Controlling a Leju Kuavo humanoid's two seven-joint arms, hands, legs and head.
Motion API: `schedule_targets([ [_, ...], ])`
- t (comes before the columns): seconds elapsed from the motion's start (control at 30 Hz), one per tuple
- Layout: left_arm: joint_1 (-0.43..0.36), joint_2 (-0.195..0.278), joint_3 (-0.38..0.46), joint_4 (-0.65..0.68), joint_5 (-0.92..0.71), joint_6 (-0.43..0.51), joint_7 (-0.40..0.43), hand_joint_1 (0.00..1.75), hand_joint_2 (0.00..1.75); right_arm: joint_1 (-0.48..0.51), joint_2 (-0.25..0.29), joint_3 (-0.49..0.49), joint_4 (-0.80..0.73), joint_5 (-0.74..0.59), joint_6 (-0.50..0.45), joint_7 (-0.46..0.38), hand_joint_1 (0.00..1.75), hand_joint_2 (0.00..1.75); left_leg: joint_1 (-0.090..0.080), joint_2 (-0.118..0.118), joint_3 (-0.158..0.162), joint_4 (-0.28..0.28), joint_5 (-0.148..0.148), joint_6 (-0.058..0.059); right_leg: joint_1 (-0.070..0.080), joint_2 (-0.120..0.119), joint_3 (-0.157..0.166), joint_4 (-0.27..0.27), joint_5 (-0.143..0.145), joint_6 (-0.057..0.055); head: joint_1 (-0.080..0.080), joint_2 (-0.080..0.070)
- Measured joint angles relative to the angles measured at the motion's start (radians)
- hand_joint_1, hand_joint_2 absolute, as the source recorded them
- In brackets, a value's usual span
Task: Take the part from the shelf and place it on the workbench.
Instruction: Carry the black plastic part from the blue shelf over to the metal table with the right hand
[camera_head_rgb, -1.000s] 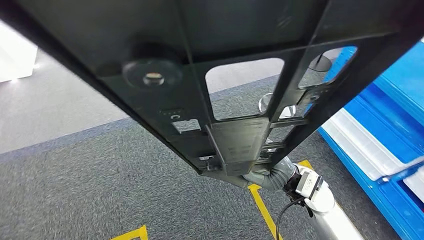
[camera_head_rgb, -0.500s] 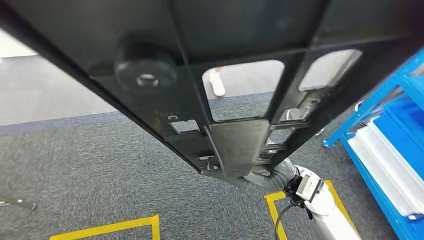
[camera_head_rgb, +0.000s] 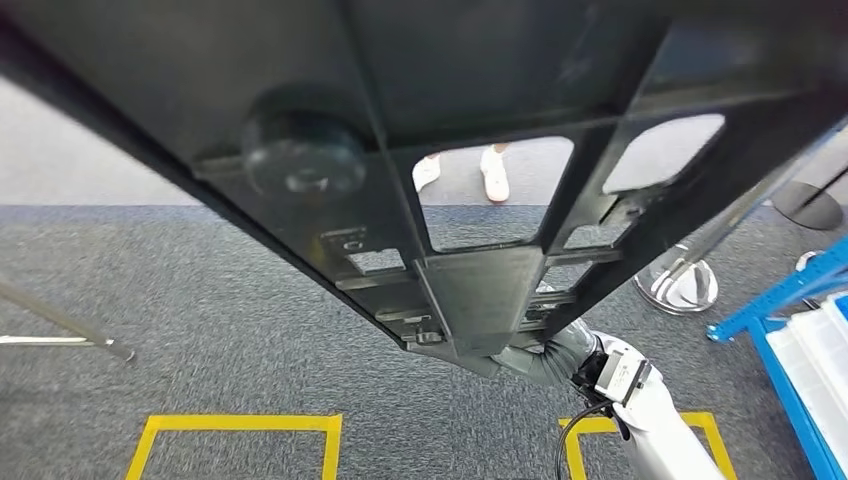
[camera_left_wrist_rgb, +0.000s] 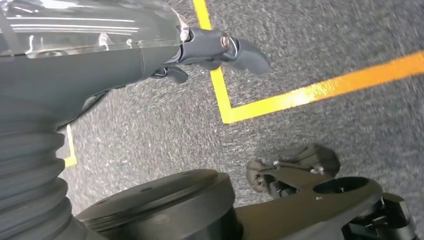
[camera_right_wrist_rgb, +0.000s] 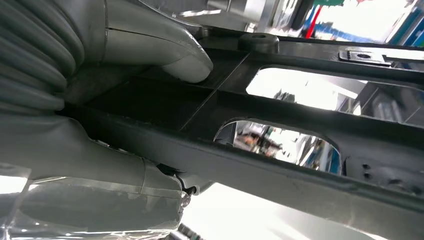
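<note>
The part is a large flat black plastic frame with oblong cut-outs and a round boss. It is held up close before the head view and hides much of the floor. My right hand grips its lower end from beneath, the silver forearm coming in at the lower right. In the right wrist view the grey thumb presses on one face of the part and the fingers wrap under its bar. My left hand hangs over the carpet, its fingers apart and holding nothing.
Grey carpet carries yellow tape squares. A blue shelf with white trays stands at the right edge, a chrome stanchion base beside it. A person's white shoes show through a cut-out. A thin metal pole lies at the left.
The whole picture has shifted, so the camera has turned: the blue shelf slid to the right edge and a person's shoes came into sight. The part stays in my right hand.
</note>
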Motion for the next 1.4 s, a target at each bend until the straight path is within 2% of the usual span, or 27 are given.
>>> schedule_targets([
  [0.07, 0.003, 0.0, 0.0, 0.0, -0.003, -0.002, 0.002, 0.0, 1.75, 0.0, 0.0, 0.0, 0.0, 0.0, 0.0, 0.0, 1.75, 1.75, 0.002, 0.021, 0.063, -0.112, 0.061, 0.001, 0.0, -0.024, 0.006, 0.001, -0.005, 0.004, 0.0, 0.0],
  [0.13, 0.008, 0.001, 0.0, 0.0, -0.006, -0.003, 0.005, 0.0, 1.75, 0.0, 0.0, 0.0, 0.0, 0.0, 0.0, 0.0, 1.75, 1.75, -0.007, 0.058, 0.123, -0.229, 0.096, 0.013, 0.004, -0.044, 0.01, 0.002, -0.009, 0.01, 0.0, 0.0],
  [0.2, 0.013, 0.002, 0.0, 0.0, -0.008, -0.003, 0.006, 0.0, 1.75, -0.001, 0.0, 0.0, 0.0, -0.001, 0.0, 0.0, 1.75, 1.75, -0.017, 0.068, 0.135, -0.264, 0.095, 0.03, 0.007, -0.063, 0.011, 0.002, -0.011, 0.019, 0.0, 0.0],
  [0.27, 0.016, 0.002, 0.001, 0.0, -0.009, -0.003, 0.006, 0.0, 1.75, -0.003, 0.0, 0.0, 0.0, -0.001, 0.0, 0.0, 1.75, 1.75, -0.016, 0.045, 0.134, -0.273, 0.101, 0.044, 0.006, -0.074, 0.013, 0.004, -0.015, 0.028, 0.0, 0.0],
  [0.33, 0.015, 0.002, 0.001, 0.0, -0.009, -0.003, 0.006, 0.0, 1.75, -0.004, 0.001, 0.0, 0.0, -0.001, 0.0, -0.001, 1.75, 1.75, -0.01, 0.023, 0.14, -0.284, 0.109, 0.056, 0.001, -0.028, -0.002, 0.048, -0.046, 0.035, 0.0, 0.0],
  [0.4, 0.013, 0.002, 0.001, 0.0, -0.01, -0.003, 0.006, 0.0, 1.75, -0.001, 0.002, -0.001, 0.0, -0.001, 0.0, -0.001, 1.75, 1.75, -0.007, 0.002, 0.141, -0.287, 0.113, 0.063, -0.003, 0.034, -0.061, 0.169, -0.105, 0.038, 0.0, 0.0],
  [0.43, 0.013, 0.002, 0.001, 0.0, -0.01, -0.003, 0.006, 0.0, 1.75, 0.002, 0.002, -0.002, 0.001, -0.001, 0.0, -0.001, 1.75, 1.75, -0.008, -0.01, 0.14, -0.286, 0.113, 0.064, -0.003, 0.047, -0.096, 0.236, -0.13, 0.039, 0.0, 0.0],
  [0.47, 0.013, 0.002, 0.001, 0.0, -0.01, -0.003, 0.006, 0.0, 1.75, 0.004, 0.002, -0.002, 0.002, -0.001, 0.0, -0.001, 1.75, 1.75, -0.007, -0.023, 0.14, -0.285, 0.113, 0.064, -0.004, 0.051, -0.121, 0.279, -0.137, 0.041, 0.0, 0.0],
  [0.5, 0.013, 0.002, 0.001, 0.0, -0.011, -0.003, 0.006, 0.0, 1.75, 0.005, 0.002, -0.002, 0.002, -0.001, 0.001, 0.0, 1.75, 1.75, -0.007, -0.037, 0.139, -0.283, 0.113, 0.064, -0.005, 0.053, -0.13, 0.288, -0.126, 0.042, 0.0, 0.0],
  [0.53, 0.013, 0.001, 0.0, 0.0, -0.012, -0.004, 0.007, 0.0, 1.75, 0.005, 0.002, -0.002, 0.003, -0.001, 0.001, 0.0, 1.75, 1.75, -0.006, -0.05, 0.14, -0.28, 0.112, 0.062, -0.008, 0.055, -0.119, 0.258, -0.096, 0.043, 0.0, 0.0],
  [0.57, 0.013, 0.0, 0.0, 0.0, -0.014, -0.004, 0.007, 0.0, 1.75, 0.005, 0.002, -0.002, 0.004, -0.001, 0.002, 0.0, 1.75, 1.75, -0.005, -0.064, 0.14, -0.275, 0.109, 0.058, -0.012, 0.063, -0.092, 0.196, -0.055, 0.044, 0.0, 0.0],
  [0.63, 0.011, -0.001, -0.001, 0.0, -0.016, -0.004, 0.008, 0.0, 1.75, 0.003, 0.002, -0.002, 0.004, -0.001, 0.003, 0.0, 1.75, 1.75, -0.004, -0.088, 0.133, -0.26, 0.103, 0.047, -0.019, 0.101, -0.04, 0.076, -0.007, 0.046, 0.0, 0.0],
  [0.7, 0.01, -0.001, -0.001, 0.0, -0.015, -0.004, 0.009, 0.0, 1.75, 0.001, 0.003, -0.002, 0.004, -0.001, 0.005, 0.0, 1.75, 1.75, -0.002, -0.107, 0.119, -0.252, 0.101, 0.035, -0.018, 0.123, -0.024, 0.033, -0.005, 0.044, 0.0, 0.0],
  [0.73, 0.01, -0.001, -0.001, 0.0, -0.015, -0.005, 0.009, 0.0, 1.75, -0.001, 0.003, -0.002, 0.004, -0.001, 0.005, 0.0, 1.75, 1.75, 0.0, -0.117, 0.114, -0.252, 0.102, 0.029, -0.017, 0.116, -0.024, 0.03, -0.005, 0.039, 0.0, 0.0],
  [0.77, 0.01, -0.001, -0.001, 0.0, -0.015, -0.005, 0.009, 0.0, 1.75, -0.004, 0.003, -0.002, 0.004, -0.001, 0.006, 0.001, 1.75, 1.75, 0.001, -0.116, 0.112, -0.251, 0.102, 0.023, -0.016, 0.104, -0.022, 0.028, -0.004, 0.032, 0.0, 0.0],
  [0.83, 0.01, -0.001, -0.001, 0.0, -0.015, -0.005, 0.009, 0.0, 1.75, -0.01, 0.001, -0.002, 0.003, -0.001, 0.006, 0.001, 1.75, 1.75, 0.0, -0.078, 0.098, -0.216, 0.079, 0.013, -0.016, 0.08, -0.017, 0.022, -0.003, 0.017, 0.0, 0.0],
  [0.9, 0.006, -0.001, 0.0, 0.0, -0.015, -0.005, 0.01, 0.0, 1.75, -0.012, 0.0, -0.002, 0.003, -0.001, 0.006, 0.002, 1.75, 1.75, -0.001, -0.025, 0.053, -0.11, 0.02, 0.005, -0.011, 0.052, -0.013, 0.019, -0.005, 0.006, 0.0, 0.0],
  [0.97, 0.0, -0.001, 0.0, 0.0, -0.015, -0.005, 0.009, 0.0, 1.75, -0.012, 0.0, -0.002, 0.003, -0.001, 0.005, 0.006, 1.75, 1.75, 0.0, -0.008, 0.003, 0.003, -0.026, 0.001, -0.005, 0.022, -0.012, 0.02, -0.008, 0.002, 0.0, 0.0],
  [1.0, -0.002, 0.0, 0.0, 0.0, -0.015, -0.006, 0.01, 0.0, 1.75, -0.012, 0.0, -0.002, 0.003, -0.001, 0.005, 0.009, 1.75, 1.75, 0.0, -0.004, -0.002, 0.021, -0.026, 0.001, -0.002, 0.008, -0.011, 0.02, -0.009, 0.001, 0.0, 0.0],
  [1.03, -0.002, 0.0, 0.0, 0.0, -0.018, -0.006, 0.011, 0.0, 1.75, -0.012, 0.0, -0.002, 0.002, -0.001, 0.004, 0.012, 1.75, 1.75, 0.0, 0.0, 0.012, -0.001, -0.007, 0.003, 0.0, -0.006, -0.01, 0.02, -0.011, 0.001, 0.0, 0.0],
  [1.07, 0.0, 0.0, -0.001, 0.0, -0.021, -0.007, 0.013, 0.0, 1.75, -0.012, 0.0, -0.002, 0.0, -0.001, 0.002, 0.015, 1.75, 1.75, -0.001, 0.008, 0.044, -0.058, 0.025, 0.008, 0.002, -0.018, -0.007, 0.02, -0.013, 0.001, 0.0, 0.0],
  [1.13, 0.004, 0.0, -0.001, 0.0, -0.03, -0.009, 0.019, 0.0, 1.75, -0.012, 0.0, -0.002, -0.007, 0.0, -0.003, 0.02, 1.75, 1.75, -0.011, 0.048, 0.112, -0.191, 0.072, 0.023, 0.006, -0.038, -0.002, 0.02, -0.017, 0.004, 0.0, 0.0],
  [1.2, 0.006, 0.001, -0.002, 0.0, -0.037, -0.012, 0.024, 0.0, 1.75, -0.013, 0.0, -0.003, -0.017, 0.001, -0.008, 0.024, 1.75, 1.75, -0.024, 0.075, 0.137, -0.252, 0.08, 0.039, 0.008, -0.058, -0.001, 0.019, -0.018, 0.011, 0.0, 0.0],
  [1.27, 0.006, 0.001, -0.002, 0.0, -0.041, -0.015, 0.027, 0.0, 1.75, -0.016, 0.0, -0.004, -0.024, 0.002, -0.009, 0.032, 1.75, 1.75, -0.025, 0.057, 0.137, -0.262, 0.085, 0.049, 0.009, -0.079, 0.001, 0.017, -0.02, 0.021, 0.0, 0.0],
  [1.3, 0.006, 0.001, -0.002, 0.0, -0.042, -0.016, 0.029, 0.0, 1.75, -0.02, 0.0, -0.004, -0.027, 0.002, -0.008, 0.036, 1.75, 1.75, -0.022, 0.044, 0.141, -0.27, 0.089, 0.053, 0.007, -0.069, 0.002, 0.021, -0.024, 0.025, 0.0, 0.0],
  [1.33, 0.005, 0.001, -0.002, 0.0, -0.043, -0.016, 0.029, 0.0, 1.75, -0.025, 0.001, -0.005, -0.028, 0.0, -0.007, 0.039, 1.75, 1.75, -0.018, 0.033, 0.146, -0.278, 0.094, 0.057, 0.005, -0.046, -0.002, 0.038, -0.037, 0.029, 0.001, 0.0],
  [1.4, 0.003, 0.0, -0.002, 0.0, -0.042, -0.016, 0.03, 0.0, 1.75, -0.035, 0.004, -0.009, -0.025, -0.006, -0.003, 0.041, 1.75, 1.75, -0.013, 0.012, 0.152, -0.286, 0.101, 0.063, 0.0, 0.021, -0.046, 0.134, -0.087, 0.035, 0.001, 0.0],
])
